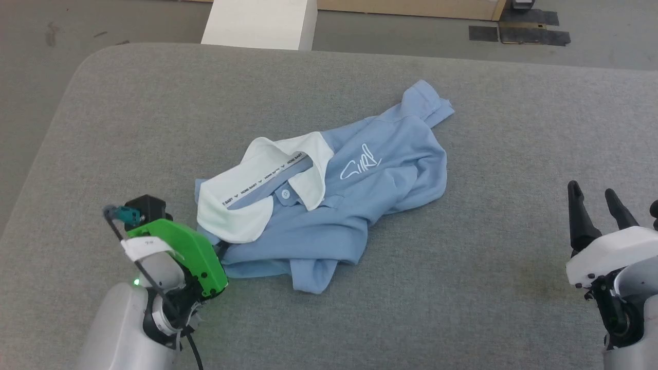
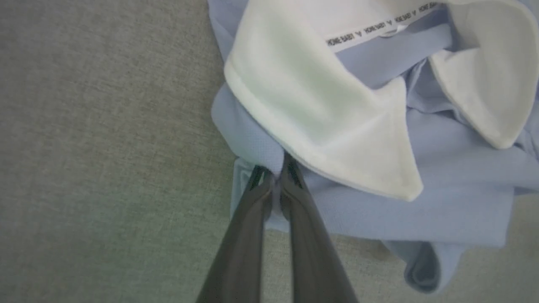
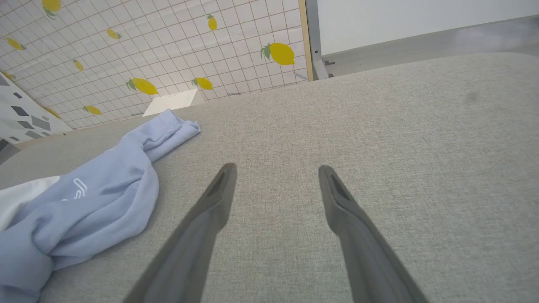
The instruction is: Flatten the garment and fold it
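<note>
1. Pinching with the left gripper [image 2: 276, 176], clamped tight, a blue fold under the white collar [image 2: 320, 126] of the polo shirt [image 1: 360, 216], crumpled mid-way on the grey padded surface [image 1: 154, 128].
2. Holding the right gripper [image 3: 276, 168] spread wide, empty, well apart from the cloth.
3. Probably best: draw the fold outward slowly and low, then pin the far sleeve [image 1: 426, 100].

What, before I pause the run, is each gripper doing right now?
Left gripper: shut on the garment, pinching blue fabric under the white collar.
Right gripper: open, holding nothing, clear of the garment.
</note>
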Robot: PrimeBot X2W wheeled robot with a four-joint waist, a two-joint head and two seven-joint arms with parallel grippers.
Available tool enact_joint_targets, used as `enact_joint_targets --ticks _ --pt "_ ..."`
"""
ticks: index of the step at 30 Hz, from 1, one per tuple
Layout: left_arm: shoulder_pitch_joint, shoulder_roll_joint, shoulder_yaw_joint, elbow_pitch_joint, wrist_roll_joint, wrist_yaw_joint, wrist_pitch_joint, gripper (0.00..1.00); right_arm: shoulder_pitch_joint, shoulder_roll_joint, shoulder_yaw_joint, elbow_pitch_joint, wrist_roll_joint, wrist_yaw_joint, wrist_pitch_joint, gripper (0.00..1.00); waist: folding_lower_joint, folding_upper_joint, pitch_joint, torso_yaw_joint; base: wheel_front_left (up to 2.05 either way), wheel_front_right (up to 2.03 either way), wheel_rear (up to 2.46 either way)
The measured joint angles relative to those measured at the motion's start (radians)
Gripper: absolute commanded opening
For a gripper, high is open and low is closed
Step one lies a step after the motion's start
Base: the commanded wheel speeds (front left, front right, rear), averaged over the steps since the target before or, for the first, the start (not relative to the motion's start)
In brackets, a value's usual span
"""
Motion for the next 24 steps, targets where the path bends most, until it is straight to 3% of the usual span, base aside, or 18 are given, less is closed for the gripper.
enact_joint_targets --ticks 2,3,7,9,13,19,24 --pt "0.015 -0.012 0.016 -0.014 -0.015 0.003 -0.035 0.26 0.000 0.000 0.003 -0.002 0.000 0.000 0.002 1.00 0.0000 0.0000 0.001 0.000 0.00 0.00 0.00" --pt "0.017 -0.017 0.027 -0.025 -0.020 0.003 -0.055 1.00 0.000 0.000 0.005 -0.001 0.000 0.000 0.004 1.00 0.0000 0.0000 0.001 -0.001 0.00 0.00 0.00" --pt "0.023 -0.025 0.089 -0.094 -0.027 -0.025 -0.207 1.00 0.000 0.000 0.015 -0.001 0.000 0.000 0.007 1.00 0.0000 0.0000 -0.003 -0.011 0.00 0.00 0.00" --pt "0.033 -0.024 0.116 -0.134 -0.022 -0.064 -0.314 1.00 0.000 0.000 0.020 -0.001 0.000 0.000 0.007 1.00 0.0000 0.0000 -0.006 -0.017 0.00 0.00 0.00" --pt "0.088 -0.007 0.142 -0.162 0.056 -0.106 -0.521 1.00 0.000 0.001 0.037 0.001 0.000 0.000 0.009 1.00 -0.0001 0.0000 -0.012 -0.026 0.00 0.00 0.00" --pt "0.154 -0.024 0.149 -0.154 0.159 -0.109 -0.767 1.00 -0.001 -0.009 0.090 0.004 0.000 0.000 0.095 1.00 -0.0001 0.0000 -0.017 -0.014 0.00 0.00 0.00" --pt "0.159 -0.040 0.133 -0.141 0.203 -0.100 -0.839 1.00 -0.073 -0.040 0.180 0.022 -0.010 0.000 0.236 1.00 -0.0001 0.0000 -0.008 0.005 0.00 0.00 0.00"
